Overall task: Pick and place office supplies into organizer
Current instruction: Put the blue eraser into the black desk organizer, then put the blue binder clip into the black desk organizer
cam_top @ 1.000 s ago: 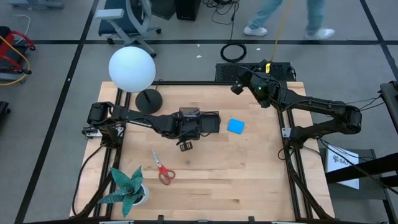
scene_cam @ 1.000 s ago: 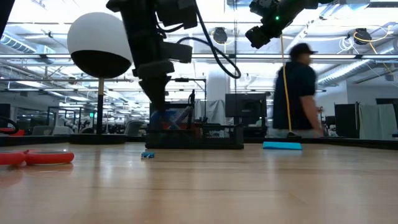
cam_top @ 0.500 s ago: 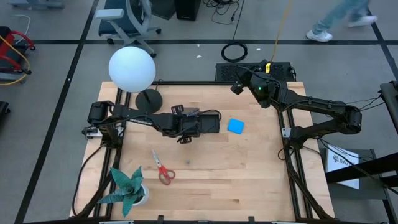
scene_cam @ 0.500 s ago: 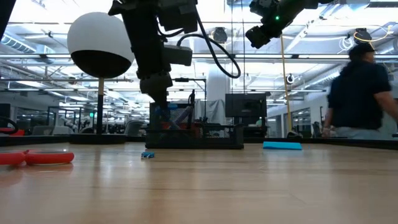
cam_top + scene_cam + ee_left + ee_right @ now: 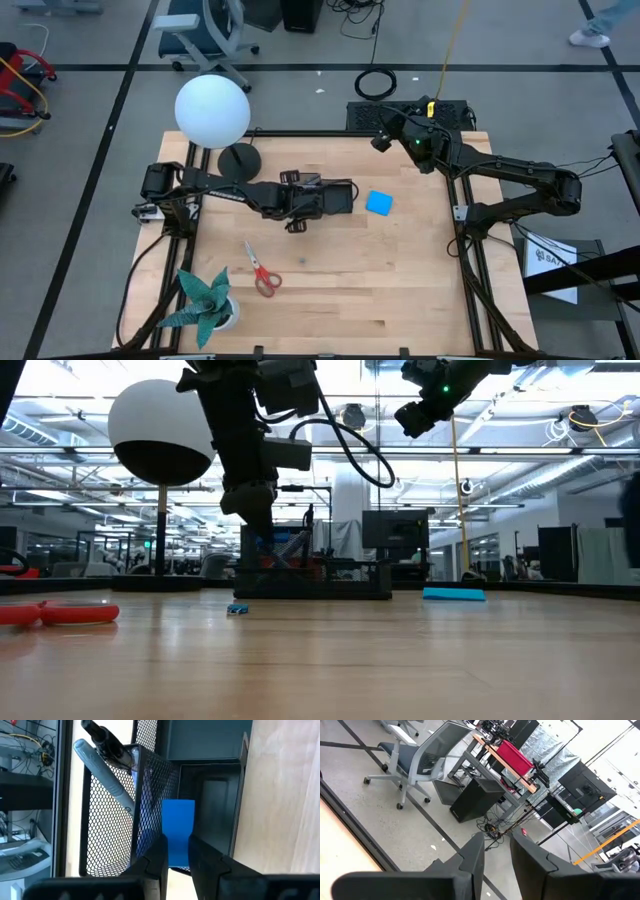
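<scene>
White globe lamp at table's corner; green paper plant opposite.

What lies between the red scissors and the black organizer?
In the high view, only the tiny blue block lies between the scissors and the organizer; the rest is bare wood.

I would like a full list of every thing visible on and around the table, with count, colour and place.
organizer: one, black mesh, table centre
pens: two, grey and black, leaning in the organizer's tall mesh section
flat blue item: one, between the left gripper's fingers, over the organizer
blue pad: one, right of organizer
scissors: one, red-handled, front left
tiny block: one, blue, on table
lamp: one, white globe, black base, back left
paper plant: one, green, front-left corner
left gripper: above organizer
right gripper: back right, raised, holding nothing
</scene>
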Available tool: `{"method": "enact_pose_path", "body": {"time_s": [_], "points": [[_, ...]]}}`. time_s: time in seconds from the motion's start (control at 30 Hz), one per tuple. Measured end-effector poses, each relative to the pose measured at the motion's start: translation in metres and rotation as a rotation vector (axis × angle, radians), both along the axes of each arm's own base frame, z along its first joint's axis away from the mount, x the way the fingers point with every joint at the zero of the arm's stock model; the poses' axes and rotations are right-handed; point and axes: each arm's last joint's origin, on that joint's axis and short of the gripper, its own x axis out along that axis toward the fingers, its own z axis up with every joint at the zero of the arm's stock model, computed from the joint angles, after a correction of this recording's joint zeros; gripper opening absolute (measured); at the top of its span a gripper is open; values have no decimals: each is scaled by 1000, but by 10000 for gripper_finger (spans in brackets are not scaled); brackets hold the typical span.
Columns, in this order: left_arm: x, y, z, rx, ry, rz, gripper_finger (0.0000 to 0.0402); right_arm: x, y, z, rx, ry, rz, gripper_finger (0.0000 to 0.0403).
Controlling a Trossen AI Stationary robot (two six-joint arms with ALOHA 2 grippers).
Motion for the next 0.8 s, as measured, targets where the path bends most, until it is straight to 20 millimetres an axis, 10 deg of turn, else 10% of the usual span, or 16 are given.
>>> {"method": "enact_pose_path", "body": {"time_s": [0.8], "points": [[-1, -14, -1, -56, -14, -8, 223, 0, 0, 0, 0, 0, 0, 84]]}}
